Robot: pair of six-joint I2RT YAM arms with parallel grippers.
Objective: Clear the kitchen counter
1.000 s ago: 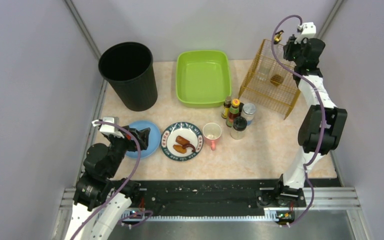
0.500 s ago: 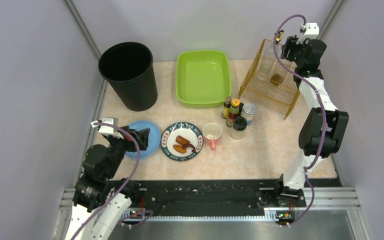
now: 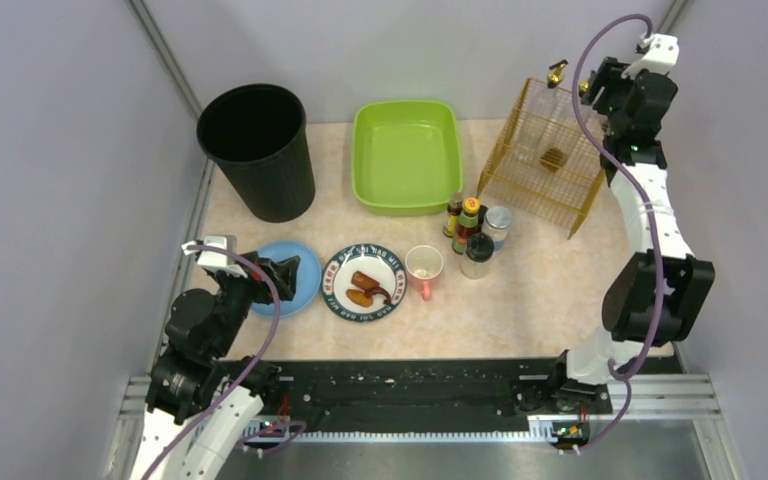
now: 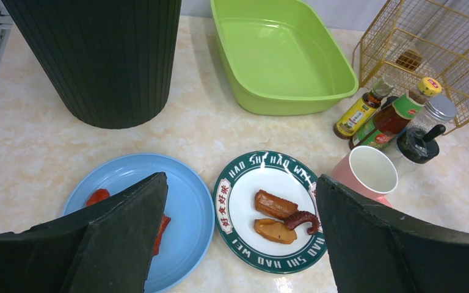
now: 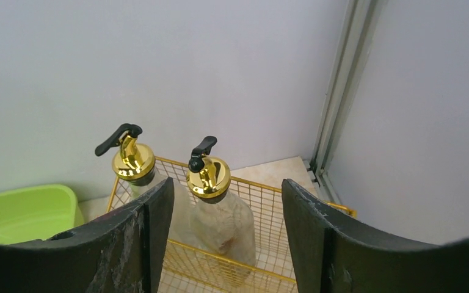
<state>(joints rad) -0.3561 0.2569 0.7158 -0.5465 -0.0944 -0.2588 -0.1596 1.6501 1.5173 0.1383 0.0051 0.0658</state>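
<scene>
The beige kitchen counter (image 3: 540,290) holds a blue plate (image 3: 305,290) with red food, a green-rimmed plate (image 3: 363,282) with brown food pieces, a pink cup (image 3: 424,268) and a cluster of sauce bottles and shakers (image 3: 472,228). My left gripper (image 3: 285,272) is open and empty, held well above the counter by the blue plate. My right gripper (image 3: 600,88) is open and empty, high above the back of a gold wire basket (image 3: 545,170). Two gold-capped clear bottles (image 5: 133,162) (image 5: 210,183) stand in that basket, just beyond its fingers.
A black ribbed bin (image 3: 258,150) stands at the back left. A lime-green tub (image 3: 406,155) sits at the back middle, with nothing in it. Grey walls close in on both sides, and a black rail (image 3: 410,385) runs along the near edge.
My right arm has risen and swung back to the right, away from the gold-capped bottles. The left arm has not moved.
</scene>
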